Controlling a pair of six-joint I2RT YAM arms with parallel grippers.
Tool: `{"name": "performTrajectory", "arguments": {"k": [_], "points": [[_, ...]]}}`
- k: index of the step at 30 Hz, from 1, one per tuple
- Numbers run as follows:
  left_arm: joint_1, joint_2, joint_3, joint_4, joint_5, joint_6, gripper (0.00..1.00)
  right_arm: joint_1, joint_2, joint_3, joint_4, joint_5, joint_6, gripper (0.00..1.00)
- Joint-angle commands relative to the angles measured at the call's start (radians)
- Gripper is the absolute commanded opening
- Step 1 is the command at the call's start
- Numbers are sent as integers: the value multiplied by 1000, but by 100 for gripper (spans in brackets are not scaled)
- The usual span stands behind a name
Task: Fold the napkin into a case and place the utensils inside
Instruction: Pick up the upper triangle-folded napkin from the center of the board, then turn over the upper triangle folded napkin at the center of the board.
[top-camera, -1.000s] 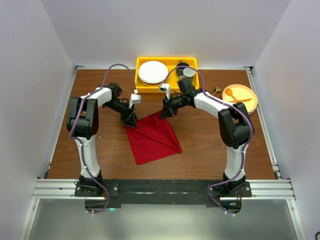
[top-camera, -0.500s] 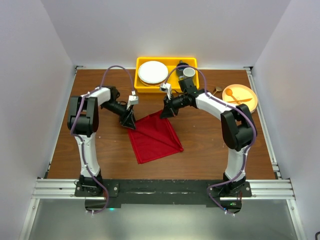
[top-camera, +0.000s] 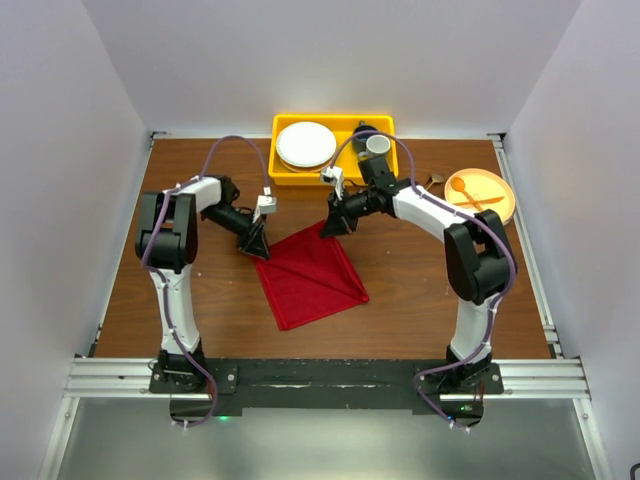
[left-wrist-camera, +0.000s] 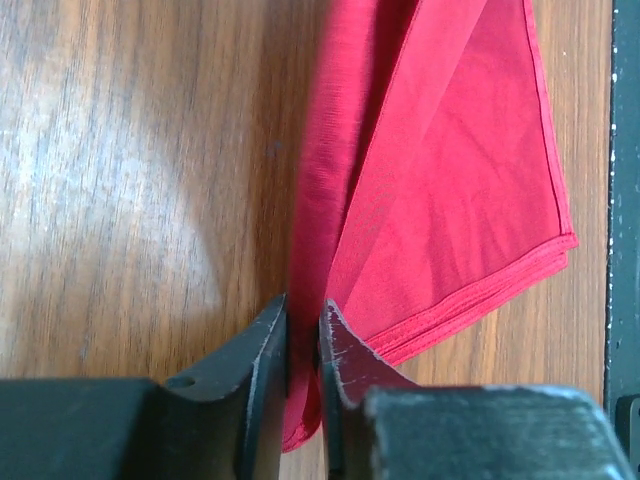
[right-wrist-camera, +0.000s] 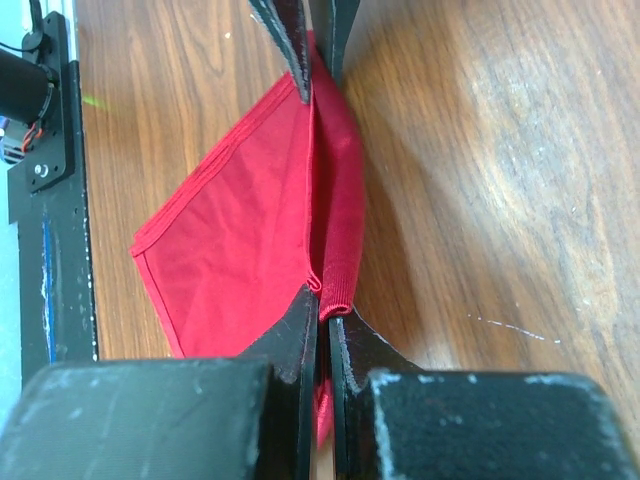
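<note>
The napkin (top-camera: 310, 275) is plain bright red, hem and all, on a table (top-camera: 420, 290) of brown wood grain. At the far edge the tray (top-camera: 284, 178) is yellow, its round plate (top-camera: 305, 145) white. By the right edge the dish (top-camera: 495, 208) is orange-tan; the small utensils (top-camera: 433, 181) beside it look gold, perhaps. The left gripper (left-wrist-camera: 302, 305) and right gripper (right-wrist-camera: 322, 305) are black

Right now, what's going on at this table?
Both arms are on the red napkin, which lies doubled over on the table. The left pincer is pinched on its far left corner and the right pincer on its far right corner, along the same raised fold. No case formed yet. A spoon lies on the orange plate at the far right, untouched.
</note>
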Motion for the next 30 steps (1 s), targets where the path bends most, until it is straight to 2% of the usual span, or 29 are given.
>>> {"name": "performTrajectory", "arguments": {"k": [1,5,14,16,21,22,24,27,28,30], "points": [[18,6,-13,-37,-11,54,19,3,-87,-2,13,-26,-18,0],[18,-31,-13,-20,1,16,0,3,-98,3,22,-11,-1,0],[26,-227,57,147,-26,-202,0,-11,-185,67,10,121,-117,0],[26,-259,71,220,-78,-333,0,-20,-198,87,27,162,-148,0],[24,-408,45,521,-230,-500,0,-45,-273,32,309,290,-179,0],[24,-451,36,614,-261,-512,0,-45,-274,27,355,300,-199,0],[23,-495,-5,696,-351,-527,0,-48,-276,18,427,317,-274,0],[20,-603,-133,930,-445,-496,0,-48,-294,-71,585,333,-415,0],[15,-653,-167,961,-462,-483,0,-50,-297,-104,695,333,-441,0],[-12,-698,-272,1027,-511,-419,0,-50,-305,-189,765,305,-520,0]]}}
